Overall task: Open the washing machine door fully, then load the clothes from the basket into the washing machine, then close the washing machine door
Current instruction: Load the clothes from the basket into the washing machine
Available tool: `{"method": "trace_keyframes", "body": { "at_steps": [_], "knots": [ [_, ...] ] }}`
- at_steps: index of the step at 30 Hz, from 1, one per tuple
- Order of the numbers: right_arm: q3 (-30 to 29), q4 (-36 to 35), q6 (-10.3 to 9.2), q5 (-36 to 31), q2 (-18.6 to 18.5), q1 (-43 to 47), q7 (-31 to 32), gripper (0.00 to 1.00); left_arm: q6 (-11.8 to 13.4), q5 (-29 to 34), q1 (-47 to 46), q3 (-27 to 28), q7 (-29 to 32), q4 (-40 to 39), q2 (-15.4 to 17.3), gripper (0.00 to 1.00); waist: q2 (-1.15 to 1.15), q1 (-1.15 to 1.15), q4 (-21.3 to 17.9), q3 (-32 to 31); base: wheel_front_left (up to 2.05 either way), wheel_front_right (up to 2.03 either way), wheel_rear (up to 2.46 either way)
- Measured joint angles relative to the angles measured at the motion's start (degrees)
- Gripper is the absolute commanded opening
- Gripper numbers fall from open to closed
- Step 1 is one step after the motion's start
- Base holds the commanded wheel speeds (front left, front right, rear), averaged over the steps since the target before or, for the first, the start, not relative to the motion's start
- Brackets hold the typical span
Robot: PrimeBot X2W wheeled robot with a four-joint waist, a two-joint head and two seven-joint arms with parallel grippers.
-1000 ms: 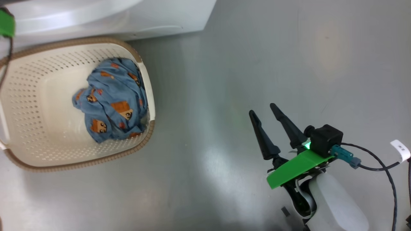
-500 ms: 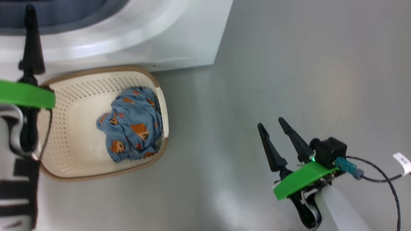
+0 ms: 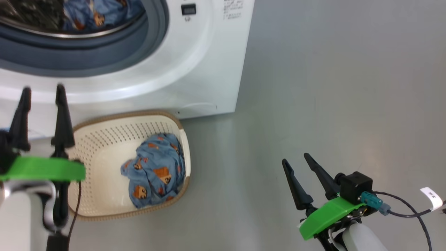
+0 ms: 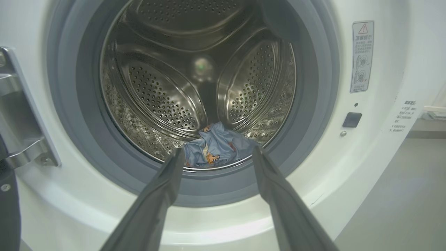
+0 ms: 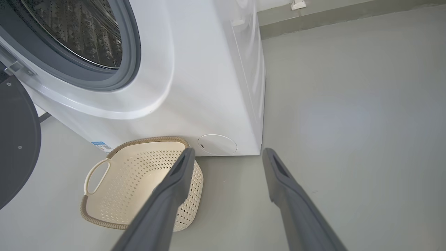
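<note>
The white washing machine [image 3: 209, 69] stands with its drum open. One light-blue printed piece of the clothes [image 4: 223, 139] lies at the drum's front lip. Another bundle of clothes [image 3: 155, 172] sits in the cream basket [image 3: 104, 139] on the floor in front of the machine. The black washing machine door [image 5: 15, 139] is swung open at the left. My left gripper [image 3: 42, 88] is open and empty, pointing at the drum mouth from outside it [image 4: 218, 149]. My right gripper [image 3: 295, 158] is open and empty over bare floor to the right of the basket [image 5: 139, 181].
Grey floor [image 3: 331, 87] stretches to the right of the machine. A steel door hinge [image 4: 21, 115] sticks out at the drum's left. A wall base [image 5: 348, 17] runs behind the machine. A cable [image 3: 400, 209] trails from my right wrist.
The head camera has tilted up, bringing the drum opening into view. My left gripper has come into the picture, open and empty. The right gripper has moved up a little.
</note>
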Motion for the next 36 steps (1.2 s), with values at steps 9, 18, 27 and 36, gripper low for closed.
{"method": "trace_keyframes", "body": {
  "at_steps": [9,18,27,36],
  "knots": [
    [-1.5,-1.3,0.0,-3.4,0.1,3.5,0.0,1.0,-1.0,3.7,14.2,5.3,0.0,-5.3,-3.5,1.0,0.0,0.0,-0.9,-7.1,0.0,0.0,0.0],
    [-2.3,-2.9,0.0,-5.5,0.1,6.5,0.0,1.0,-1.1,6.5,24.7,6.8,0.0,-9.2,-6.7,1.0,0.0,0.0,-1.3,-12.7,0.0,0.0,0.0],
    [-3.7,-5.1,0.0,-7.1,0.2,7.7,0.0,1.0,-0.1,6.4,30.8,6.5,0.0,-10.9,-6.9,1.0,0.0,0.0,-1.6,-16.2,0.0,0.0,0.0],
    [-5.6,-9.0,0.0,-9.7,0.3,9.0,0.0,1.0,2.1,5.3,32.9,4.6,0.0,-12.1,-6.9,1.0,0.0,0.01,-1.7,-17.0,0.0,0.0,0.0]
  ]
}}
